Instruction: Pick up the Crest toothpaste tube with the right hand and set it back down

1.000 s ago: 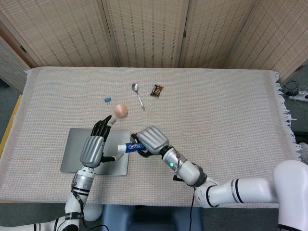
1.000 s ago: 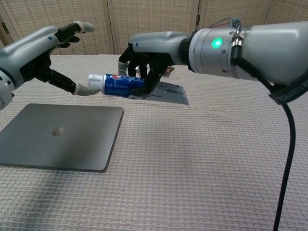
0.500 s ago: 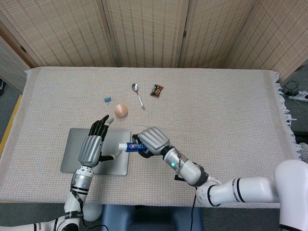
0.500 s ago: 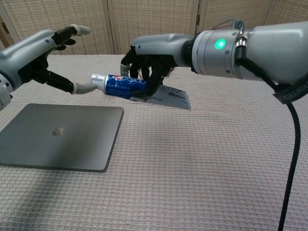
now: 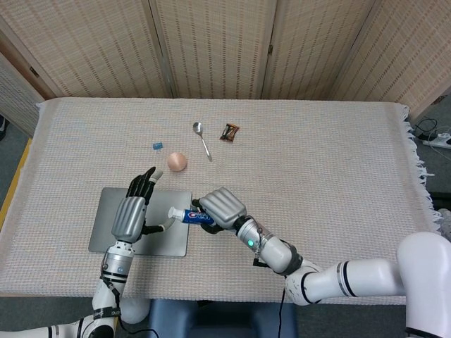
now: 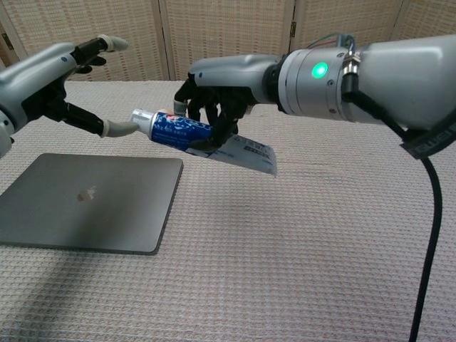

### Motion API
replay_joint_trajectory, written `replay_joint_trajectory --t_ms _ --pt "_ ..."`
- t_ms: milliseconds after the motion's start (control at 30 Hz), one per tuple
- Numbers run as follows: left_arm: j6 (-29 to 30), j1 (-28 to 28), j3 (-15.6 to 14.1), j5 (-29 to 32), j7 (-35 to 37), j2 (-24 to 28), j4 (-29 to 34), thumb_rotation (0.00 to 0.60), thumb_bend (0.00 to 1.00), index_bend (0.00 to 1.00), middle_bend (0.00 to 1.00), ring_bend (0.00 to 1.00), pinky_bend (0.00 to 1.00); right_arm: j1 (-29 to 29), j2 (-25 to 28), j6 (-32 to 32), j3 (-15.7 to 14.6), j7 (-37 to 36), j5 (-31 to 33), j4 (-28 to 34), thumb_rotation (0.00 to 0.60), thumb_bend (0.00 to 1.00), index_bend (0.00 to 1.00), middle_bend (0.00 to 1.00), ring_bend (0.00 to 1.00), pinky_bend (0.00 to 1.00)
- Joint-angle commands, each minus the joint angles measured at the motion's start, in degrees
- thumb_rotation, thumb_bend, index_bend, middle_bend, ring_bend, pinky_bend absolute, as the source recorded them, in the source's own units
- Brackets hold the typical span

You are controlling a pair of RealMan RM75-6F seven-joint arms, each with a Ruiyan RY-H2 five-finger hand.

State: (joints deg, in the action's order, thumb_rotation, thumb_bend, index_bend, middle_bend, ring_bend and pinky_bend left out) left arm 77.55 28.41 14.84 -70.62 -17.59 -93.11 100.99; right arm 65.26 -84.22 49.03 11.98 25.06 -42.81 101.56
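Your right hand [image 6: 214, 107] is grasping the tube [image 6: 178, 130] around its middle, fingers wrapped over the blue body, and the tube is clear of the cloth [image 6: 299, 235]. From the chest camera it hangs tilted, cap end up and toward the left, flat crimped end drooping to the right. From the head camera the tube [image 5: 189, 215] sits across the right edge of the laptop [image 5: 113, 232], with your right hand [image 5: 222, 208] covering its crimped end.

Your left hand [image 6: 50, 78] holds nothing; its fingers are spread, and one fingertip points at the cap from just beside it. Whether it touches the cap, you cannot tell from either camera.

So the pick-up looks done and you are holding the tube still with its cap by your left thumb, with the set-down not yet made. For the next move, hold the tube up and flip its cap open with your left thumb; only after that lower the tube onto bare cloth to the right of the laptop, level it so the crimped end does not land first and twist in your grip, then loosen the fingers only when it rests flat. Keep its cap at your left thumb until it flips open.
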Motion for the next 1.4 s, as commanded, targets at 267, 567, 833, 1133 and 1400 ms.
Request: replay_joint_trajectory --t_ms 267,567,833,1133,1400 --pt "0.30 -0.46 -0.18 0.00 1.00 0.55 -0.02 0.600 0.42 0.00 0.00 0.00 0.00 0.64 -0.51 1.05 -0.19 0.91 1.06 0.31 0.600 0.83 0.65 0.59 0.68 0.57" --pt "1.51 -1.00 -0.12 -1.01 2.29 0.64 0.09 0.600 0.42 0.00 0.00 0.00 0.00 0.96 -0.51 1.60 -0.21 1.16 1.95 0.62 0.600 0.83 0.65 0.59 0.68 0.57" --pt "2.74 -1.12 -0.30 -2.47 1.54 0.42 1.29 0.600 0.42 0.00 0.00 0.00 0.00 1.19 -0.64 1.23 -0.55 1.03 2.03 0.38 0.600 0.83 0.65 0.59 0.68 0.57" --pt "2.95 -0.90 -0.79 -3.30 -0.04 -0.22 2.22 0.600 0.42 0.00 0.00 0.00 0.00 1.08 -0.65 0.68 -0.66 0.04 1.30 -0.08 0.600 0.83 0.65 0.59 0.68 0.57" --pt "2.27 -0.43 -1.34 -3.78 -0.99 -0.80 2.42 0.600 0.42 0.00 0.00 0.00 0.00 1.33 -0.92 0.28 -0.69 -0.26 1.17 -0.37 0.600 0.83 0.65 0.59 0.68 0.57"
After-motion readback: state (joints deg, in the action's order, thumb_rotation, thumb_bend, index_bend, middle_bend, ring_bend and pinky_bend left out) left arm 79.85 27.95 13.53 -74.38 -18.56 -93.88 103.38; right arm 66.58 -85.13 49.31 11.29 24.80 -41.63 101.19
